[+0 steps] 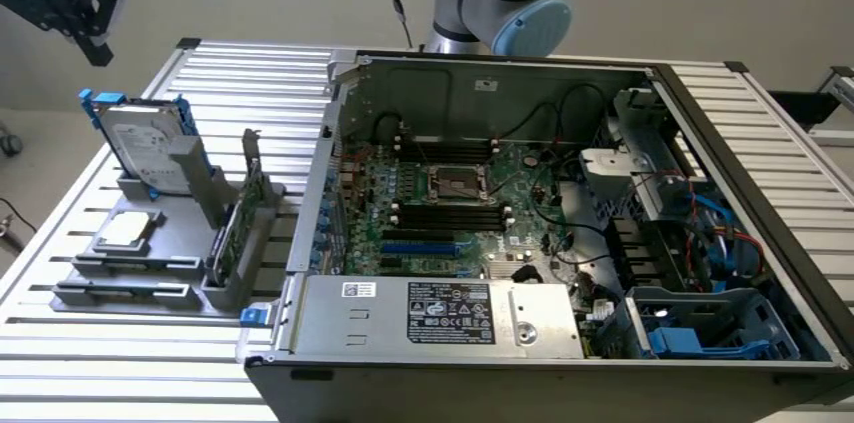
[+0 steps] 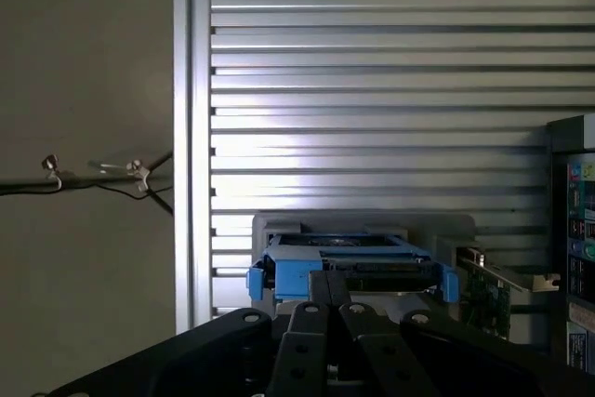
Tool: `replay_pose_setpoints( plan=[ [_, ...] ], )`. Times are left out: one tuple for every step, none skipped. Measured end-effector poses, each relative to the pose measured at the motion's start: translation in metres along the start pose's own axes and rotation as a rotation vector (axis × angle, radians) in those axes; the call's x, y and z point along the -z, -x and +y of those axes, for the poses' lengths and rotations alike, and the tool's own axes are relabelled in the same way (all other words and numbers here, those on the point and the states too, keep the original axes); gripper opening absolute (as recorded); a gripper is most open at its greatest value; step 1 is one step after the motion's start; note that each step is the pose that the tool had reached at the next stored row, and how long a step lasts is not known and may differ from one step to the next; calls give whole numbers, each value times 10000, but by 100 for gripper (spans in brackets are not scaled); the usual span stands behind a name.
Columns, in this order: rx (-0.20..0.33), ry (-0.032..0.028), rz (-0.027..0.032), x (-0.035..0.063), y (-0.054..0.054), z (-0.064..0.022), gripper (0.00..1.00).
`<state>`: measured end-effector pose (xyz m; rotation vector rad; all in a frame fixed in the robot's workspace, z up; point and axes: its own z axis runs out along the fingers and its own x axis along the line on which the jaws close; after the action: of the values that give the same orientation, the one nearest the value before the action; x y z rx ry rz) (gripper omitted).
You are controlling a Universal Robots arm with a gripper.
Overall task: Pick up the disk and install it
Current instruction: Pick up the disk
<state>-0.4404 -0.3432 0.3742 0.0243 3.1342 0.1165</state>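
Step in hand, by my read: the approach to the pick. Nothing is grasped and the install has not started. My black linkage gripper (image 1: 94, 41) hangs high at about 11 o'clock from the silver-grey rectangular metal disk (image 1: 139, 143) in the exterior view, well apart from it. In the wrist view the gripper (image 2: 326, 284) has its fingertips drawn together on nothing and is aimed at the disk (image 2: 351, 267), with the blue plastic rails (image 2: 284, 278) facing me.

The disk stands on edge in the grey slotted plastic holder (image 1: 134, 265) on the ribbed aluminium table (image 1: 107, 363), at 9 o'clock from the open black computer case (image 1: 481, 88). In the same holder, a small square silver processor chip (image 1: 123, 230) lies at 6 o'clock from the disk. A thin green circuit card (image 1: 227, 238) stands at about 4 o'clock from it.

I judge a clean grasp needs the jaws spread wider than the drive, squared to it and kept clear of the card close by.

Writing: the black-and-white label (image 1: 447, 313) on the silver power-supply box carries print and marks too small to read. The small white sticker (image 1: 358, 289) and the disk's pale label are also illegible. I can make out no brand.
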Motion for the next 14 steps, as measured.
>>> replay_pose_setpoints(
  plan=[
    [0,0,1,0,0,0,11],
    [0,0,0,0,0,0,11],
    [0,0,1,0,0,0,11],
    [0,0,1,0,0,0,11],
    [0,0,1,0,0,0,11],
    [0,0,1,0,0,0,11],
    [0,0,0,0,0,0,11],
    [2,0,1,0,1,-2,11],
    [1,0,1,-2,-3,-1,11],
    [62,1,1,-6,-7,1,11],
    [225,1,14,-8,-7,1,11],
    [404,1,29,-10,-7,1,11],
    [583,2,42,-13,-8,0,11],
    [757,3,54,-17,-8,0,11]
  ],
)
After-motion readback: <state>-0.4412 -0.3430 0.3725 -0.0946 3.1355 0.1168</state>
